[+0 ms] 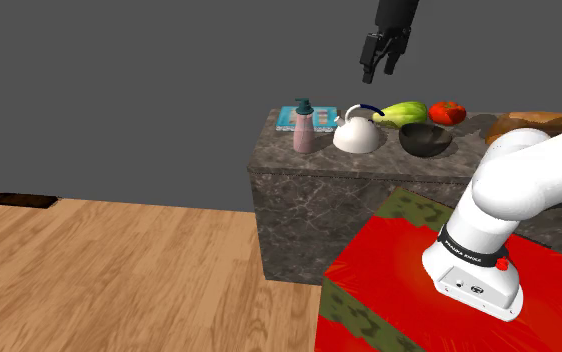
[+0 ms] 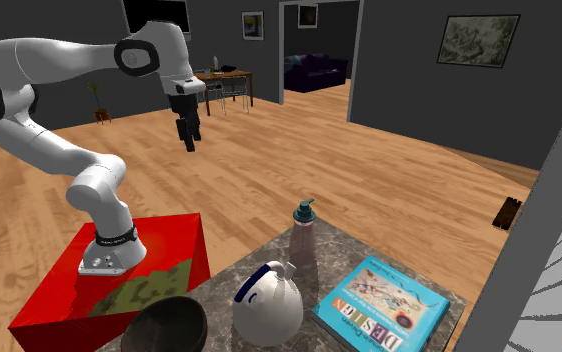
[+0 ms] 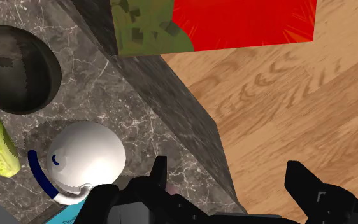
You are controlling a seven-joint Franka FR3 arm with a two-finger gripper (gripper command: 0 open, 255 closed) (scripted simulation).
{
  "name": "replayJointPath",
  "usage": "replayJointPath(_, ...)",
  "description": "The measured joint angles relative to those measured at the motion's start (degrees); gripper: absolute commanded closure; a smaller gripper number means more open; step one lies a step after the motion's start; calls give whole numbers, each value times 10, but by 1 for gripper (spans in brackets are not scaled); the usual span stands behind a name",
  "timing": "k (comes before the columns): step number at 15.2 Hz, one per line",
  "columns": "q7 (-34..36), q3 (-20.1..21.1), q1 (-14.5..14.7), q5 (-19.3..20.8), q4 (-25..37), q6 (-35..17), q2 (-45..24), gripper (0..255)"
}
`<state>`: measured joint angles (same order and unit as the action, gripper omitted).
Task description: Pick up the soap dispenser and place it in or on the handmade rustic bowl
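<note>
Fingers (image 3: 159, 177) spread apart, nothing between them. Gripper (image 1: 377, 72) hangs high in front of the counter.

Soap dispenser (image 1: 305, 128) stands upright just beside the kettle, on the side away from the dark bowl (image 1: 424, 139).

Judged light, stiff, smooth and tippable. The body is best clasped below the pump.

Counter (image 1: 369, 190) ends close past the dispenser; open room is found above the kettle.

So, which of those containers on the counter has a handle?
The white kettle, with its blue handle arching over the top; the pink soap dispenser and dark bowl beside it have none.
</note>
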<state>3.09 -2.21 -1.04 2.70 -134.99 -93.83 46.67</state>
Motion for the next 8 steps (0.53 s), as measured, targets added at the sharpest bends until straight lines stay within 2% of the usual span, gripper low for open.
replayJointPath(2, -10, -7, 0, 3, -4, -8, -3, 0)
replayJointPath(8, -116, -73, 12, 24, -11, -101, -73, 0)
